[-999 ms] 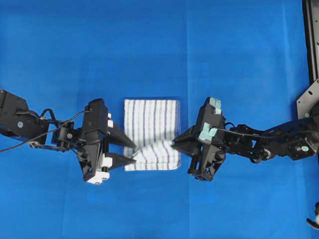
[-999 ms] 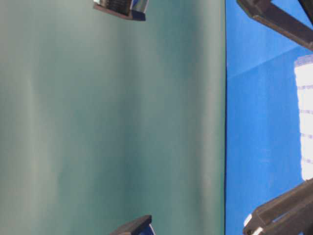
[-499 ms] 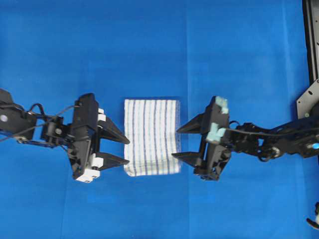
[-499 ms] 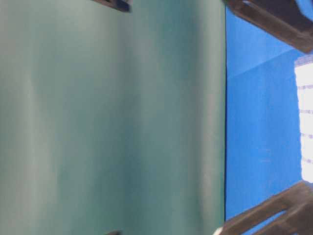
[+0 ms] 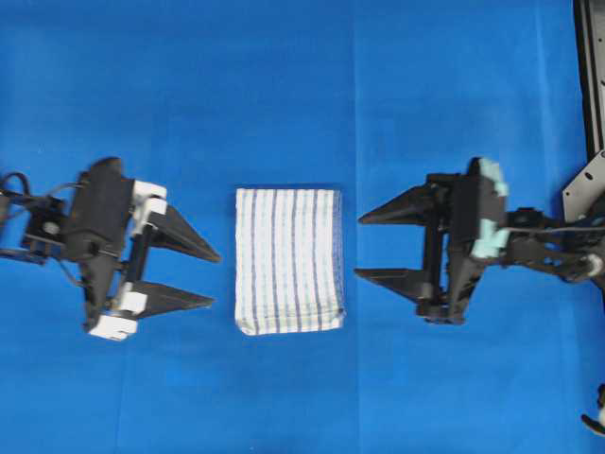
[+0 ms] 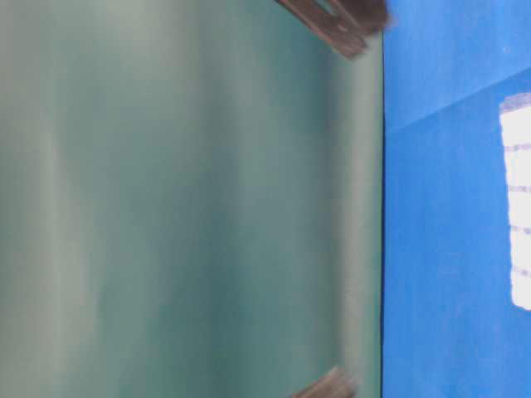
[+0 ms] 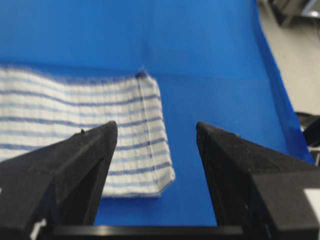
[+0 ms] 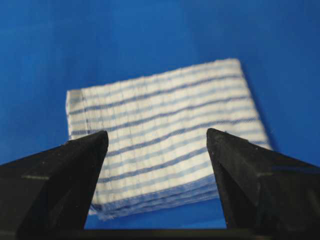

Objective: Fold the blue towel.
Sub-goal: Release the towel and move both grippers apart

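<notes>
Overhead view showed the blue-striped white towel (image 5: pixel 288 260) folded mid-counter (image 5: pixel 284 76), left end effector (image 5: pixel 194 277) and right end effector (image 5: pixel 383 246) both wide, empty, apart; retreating clear should avoid snagging edges.

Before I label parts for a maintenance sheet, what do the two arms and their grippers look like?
Both arms are black. The left gripper has two long black tapering fingers, white blocks at their bases, and a thin black cable looping behind the wrist. The right gripper has matching black pointed fingers, with pale teal tape patches on its body and a cable along the forearm.
</notes>
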`<move>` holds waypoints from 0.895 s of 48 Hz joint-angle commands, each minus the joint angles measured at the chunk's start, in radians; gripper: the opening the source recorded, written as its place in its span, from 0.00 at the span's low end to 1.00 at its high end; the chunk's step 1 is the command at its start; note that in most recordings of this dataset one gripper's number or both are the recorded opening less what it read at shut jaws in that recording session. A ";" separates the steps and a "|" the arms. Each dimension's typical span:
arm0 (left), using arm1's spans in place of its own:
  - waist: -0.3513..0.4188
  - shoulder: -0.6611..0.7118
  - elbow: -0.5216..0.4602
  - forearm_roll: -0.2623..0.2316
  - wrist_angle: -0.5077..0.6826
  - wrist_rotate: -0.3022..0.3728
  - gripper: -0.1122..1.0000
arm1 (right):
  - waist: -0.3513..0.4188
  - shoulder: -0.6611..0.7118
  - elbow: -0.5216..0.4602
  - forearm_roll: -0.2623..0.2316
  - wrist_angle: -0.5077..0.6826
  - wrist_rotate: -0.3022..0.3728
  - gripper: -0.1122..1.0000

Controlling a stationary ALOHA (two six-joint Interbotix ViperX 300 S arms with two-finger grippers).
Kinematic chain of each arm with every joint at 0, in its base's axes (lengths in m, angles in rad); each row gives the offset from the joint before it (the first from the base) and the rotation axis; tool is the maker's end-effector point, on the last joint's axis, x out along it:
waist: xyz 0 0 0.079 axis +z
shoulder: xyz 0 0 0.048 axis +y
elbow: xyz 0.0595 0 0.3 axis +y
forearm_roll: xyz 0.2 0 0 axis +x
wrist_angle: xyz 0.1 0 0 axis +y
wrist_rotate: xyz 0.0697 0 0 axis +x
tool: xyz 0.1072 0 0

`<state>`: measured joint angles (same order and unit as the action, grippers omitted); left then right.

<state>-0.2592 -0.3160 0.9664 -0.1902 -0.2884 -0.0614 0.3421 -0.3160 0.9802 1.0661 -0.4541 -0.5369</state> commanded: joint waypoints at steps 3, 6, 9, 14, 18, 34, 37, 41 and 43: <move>0.008 -0.104 0.043 0.003 -0.006 0.041 0.62 | -0.005 -0.118 0.040 -0.002 -0.015 -0.057 0.86; 0.012 -0.147 0.077 0.003 -0.009 0.061 0.62 | -0.005 -0.167 0.071 -0.002 -0.023 -0.084 0.86; 0.021 -0.184 0.106 0.003 -0.009 0.078 0.62 | -0.005 -0.227 0.100 -0.002 -0.026 -0.117 0.86; 0.029 -0.258 0.147 0.003 -0.011 0.110 0.62 | -0.005 -0.310 0.141 0.000 -0.026 -0.164 0.86; 0.037 -0.314 0.179 0.003 -0.008 0.143 0.62 | -0.005 -0.368 0.178 0.000 -0.026 -0.195 0.86; 0.081 -0.555 0.325 0.003 0.003 0.215 0.62 | -0.005 -0.525 0.321 0.000 -0.025 -0.249 0.85; 0.097 -0.592 0.353 0.003 0.011 0.215 0.62 | -0.005 -0.534 0.342 0.005 -0.025 -0.247 0.85; 0.112 -0.635 0.390 0.003 0.017 0.215 0.62 | -0.003 -0.535 0.367 0.020 -0.028 -0.244 0.85; 0.121 -0.661 0.411 0.003 0.020 0.215 0.62 | -0.005 -0.535 0.377 0.031 -0.037 -0.244 0.85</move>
<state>-0.1534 -0.9465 1.3606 -0.1902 -0.2684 0.1519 0.3375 -0.8514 1.3560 1.0830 -0.4755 -0.7823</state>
